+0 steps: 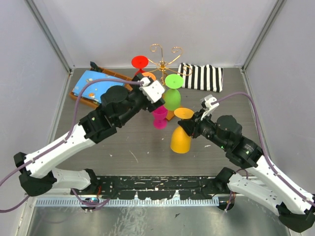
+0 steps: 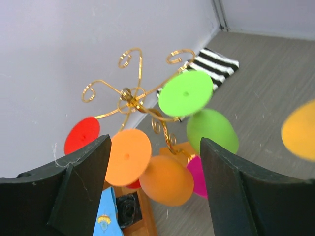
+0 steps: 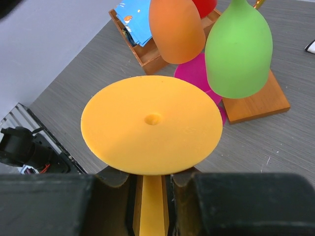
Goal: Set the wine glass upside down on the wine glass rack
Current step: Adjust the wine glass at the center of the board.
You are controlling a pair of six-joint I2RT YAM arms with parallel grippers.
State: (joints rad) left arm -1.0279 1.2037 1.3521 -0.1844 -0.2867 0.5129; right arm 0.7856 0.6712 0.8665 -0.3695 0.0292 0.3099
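A yellow-orange wine glass (image 1: pixel 181 139) is held upside down, its round foot (image 3: pixel 151 123) on top. My right gripper (image 3: pixel 153 196) is shut on its stem, and in the top view this gripper (image 1: pixel 193 126) is just right of the rack, in front of it. The gold wire rack (image 1: pixel 165 58) stands on an orange-brown wooden base (image 3: pixel 256 98). Red (image 1: pixel 139 62), orange (image 2: pixel 165 179) and green glasses hang on it upside down; a magenta glass stands upright below them. My left gripper (image 2: pixel 155 167) is open and empty, close to the rack's left side (image 1: pixel 158 100).
A wooden tray with blue cloth (image 1: pixel 92 86) lies at the back left. A black-and-white striped cloth (image 1: pixel 201 77) lies at the back right. Grey walls close the back and both sides. The rack's curled upper arms (image 2: pixel 129 58) are bare.
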